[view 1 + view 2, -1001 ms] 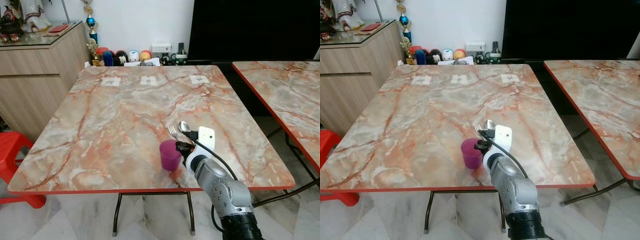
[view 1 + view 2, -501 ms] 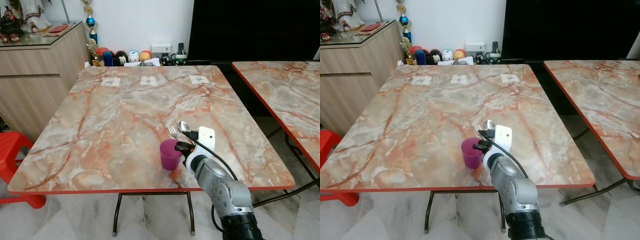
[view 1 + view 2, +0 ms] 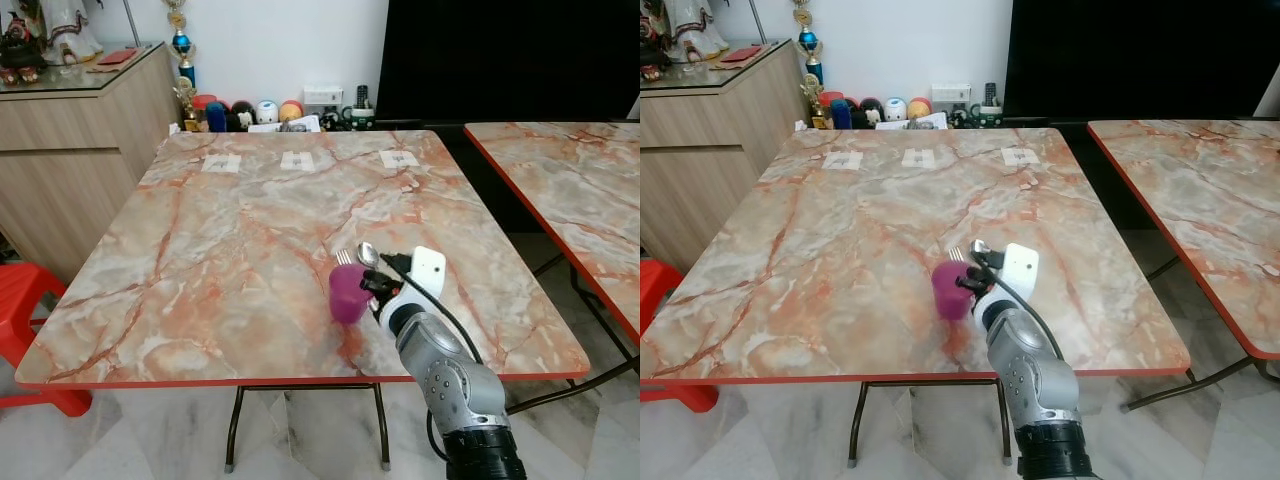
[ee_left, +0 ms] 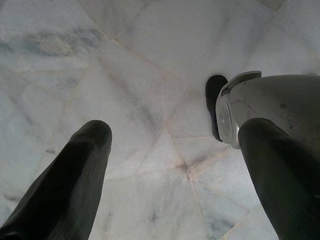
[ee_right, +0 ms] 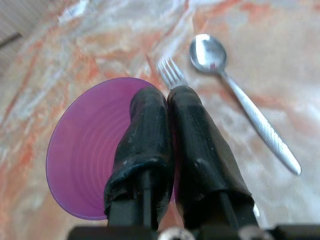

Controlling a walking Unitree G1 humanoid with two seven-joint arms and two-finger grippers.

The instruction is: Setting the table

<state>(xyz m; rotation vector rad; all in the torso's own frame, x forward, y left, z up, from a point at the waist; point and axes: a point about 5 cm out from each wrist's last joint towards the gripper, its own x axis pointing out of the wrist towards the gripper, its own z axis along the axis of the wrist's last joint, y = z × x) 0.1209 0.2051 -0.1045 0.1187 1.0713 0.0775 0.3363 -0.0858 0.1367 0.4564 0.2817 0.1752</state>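
Lifted off the table (image 3: pixel 230 250) since 0.5 s ago and tipped toward the far side: cup (image 3: pixel 347 293), its rim pinched between the right gripper (image 5: pixel 167 102)'s 2 fingers, 1 inside and 1 outside. Just beyond the cup on the marble: spoon (image 5: pixel 240 95) and fork (image 5: pixel 171 73), side by side. Hanging idle over pale floor tiles (image 4: pixel 150 75), fingers wide apart: left gripper (image 4: pixel 172 135).
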